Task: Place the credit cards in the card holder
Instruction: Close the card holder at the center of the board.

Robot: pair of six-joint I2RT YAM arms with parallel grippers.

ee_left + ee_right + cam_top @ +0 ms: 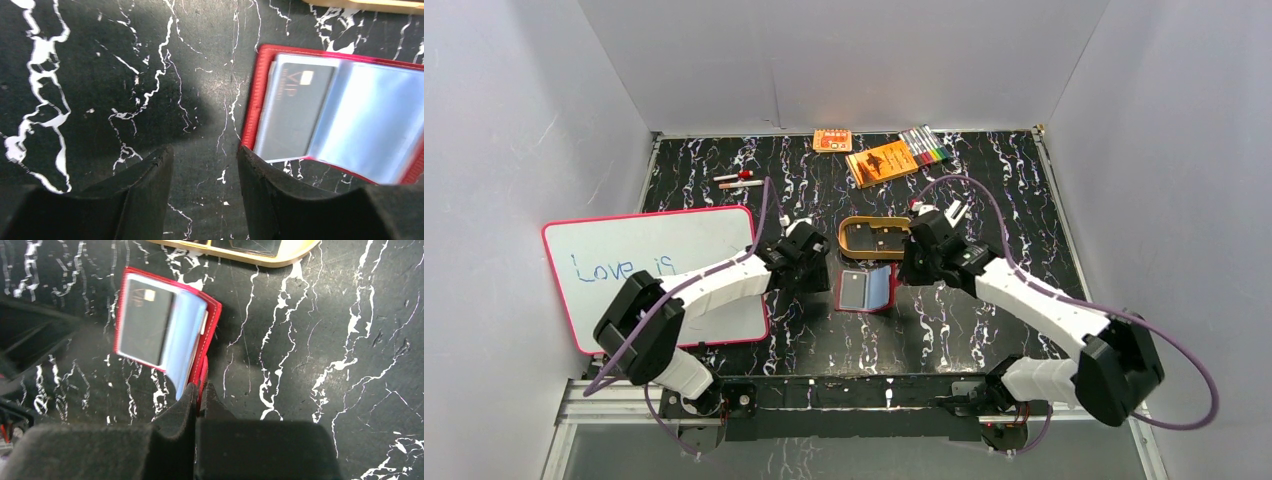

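Observation:
The red card holder [865,290] lies open on the black marbled table, its right flap raised. A dark credit card [295,112] sits in its left clear sleeve; it also shows in the right wrist view [142,320]. My right gripper [200,390] is shut on the holder's red right flap [206,347] and holds it up. My left gripper [205,165] is open and empty, low over the table just left of the holder [255,100]. In the top view the left gripper [816,270] and right gripper [909,268] flank the holder.
A tan-yellow oval tray [874,236] holding dark cards stands just behind the holder. Orange packets [881,163], coloured pens [926,148] and small markers [736,180] lie at the back. A whiteboard [656,272] lies at the left.

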